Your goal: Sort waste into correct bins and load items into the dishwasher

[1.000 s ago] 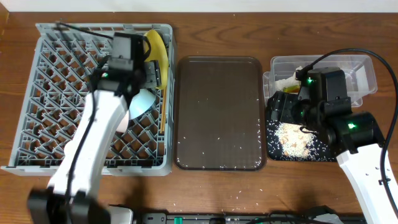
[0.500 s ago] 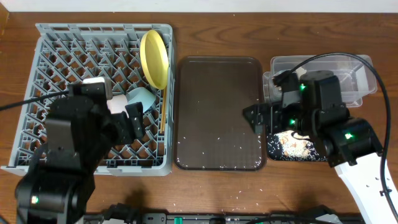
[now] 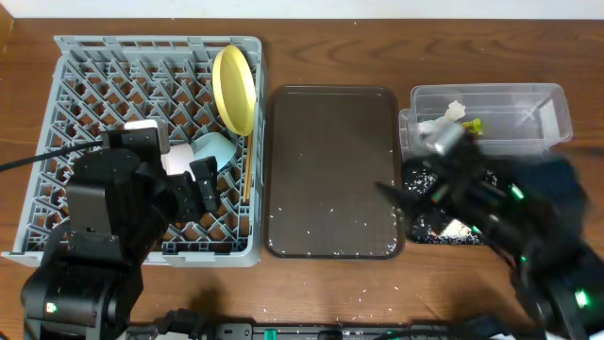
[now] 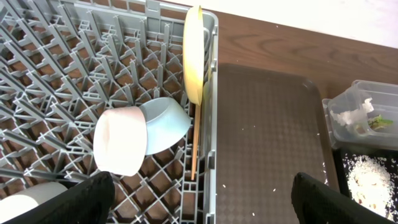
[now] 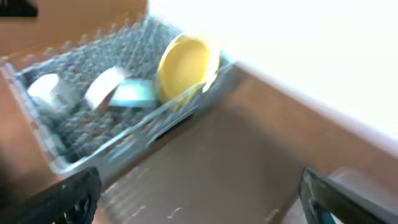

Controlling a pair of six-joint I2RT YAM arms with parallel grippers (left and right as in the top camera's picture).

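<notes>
The grey dish rack (image 3: pixel 94 66) holds the yellow plate (image 3: pixel 236 90) on edge, the light blue bowl (image 3: pixel 215 148), the pinkish-white bowl (image 4: pixel 121 140), the white cup (image 4: pixel 25 205) and the chopsticks (image 3: pixel 247 175). The clear tub (image 3: pixel 528 99) holds crumpled paper (image 3: pixel 455 110) and the snack wrapper (image 3: pixel 473 124). The black tray (image 3: pixel 422 231) holds rice (image 4: pixel 370 180). My left gripper (image 4: pixel 205 205) is open and empty above the rack's front right part. My right gripper (image 5: pixel 199 205), blurred by motion, is open and empty above the brown tray's right side.
The dark brown serving tray (image 3: pixel 330 170) lies between rack and bins with scattered rice grains on it. A few grains lie on the table in front of it. My left arm (image 3: pixel 104 227) covers the rack's front part. My right arm (image 3: pixel 519 236) covers much of the black tray.
My left gripper let go of the yellow plate, now on edge in the rack, and drew back toward the front. My right arm rose and turned, blurred.
</notes>
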